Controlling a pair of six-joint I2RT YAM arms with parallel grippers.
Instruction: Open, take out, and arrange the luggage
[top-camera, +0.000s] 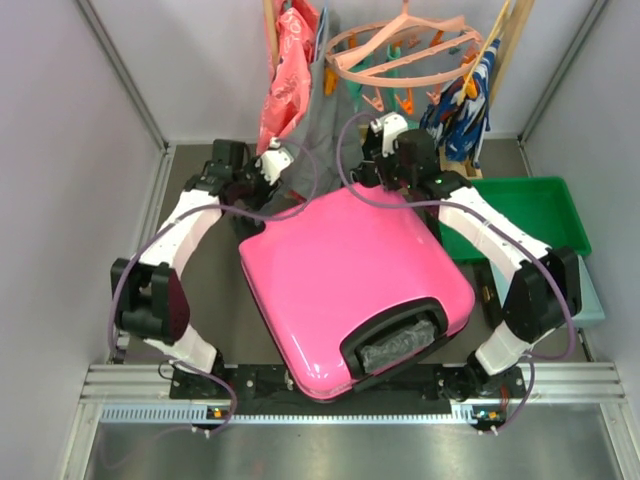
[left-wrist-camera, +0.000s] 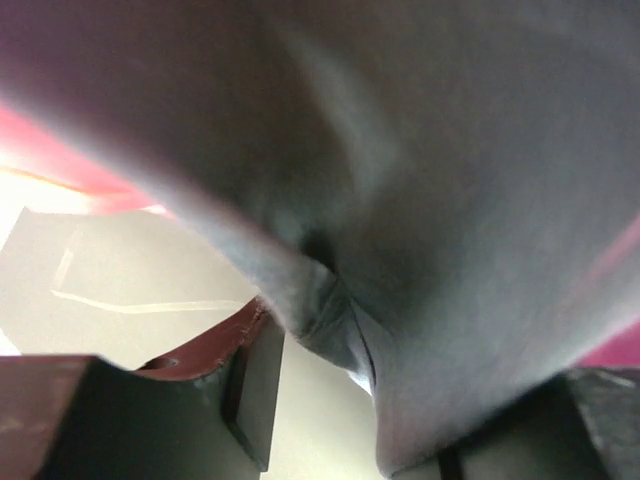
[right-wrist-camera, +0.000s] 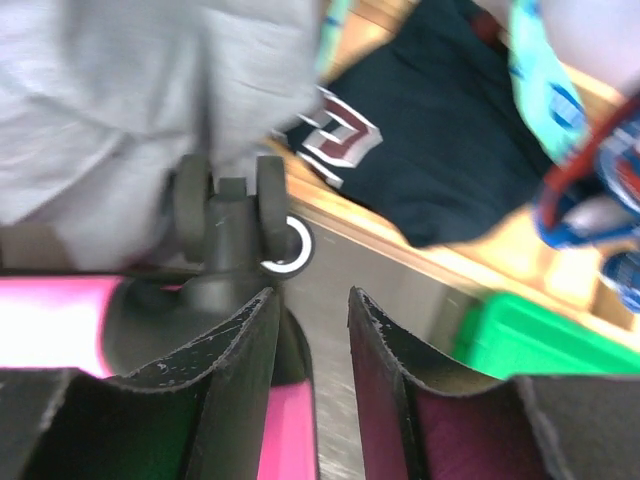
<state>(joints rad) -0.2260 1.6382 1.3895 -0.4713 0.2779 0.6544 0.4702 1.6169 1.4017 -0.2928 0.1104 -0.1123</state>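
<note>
A closed pink suitcase (top-camera: 350, 270) lies flat at the middle of the table (top-camera: 215, 290), its black handle end toward the near edge, as two robot arms reach round its far corners. The left tool (top-camera: 280, 160) sits at the far left corner, pressed into a hanging grey cloth (left-wrist-camera: 400, 150) that fills its wrist view. A fold of the cloth drops between the fingers (left-wrist-camera: 250, 390), though whether they grip it cannot be told. The right tool (right-wrist-camera: 312, 295) is at the far right corner, its jaws a narrow gap apart and holding nothing, with a black suitcase wheel (right-wrist-camera: 232, 215) just beyond its left finger. A green tray (top-camera: 540, 205) stands to the right of the case, and pink hangers (top-camera: 400, 45) hang at the far side.
</note>
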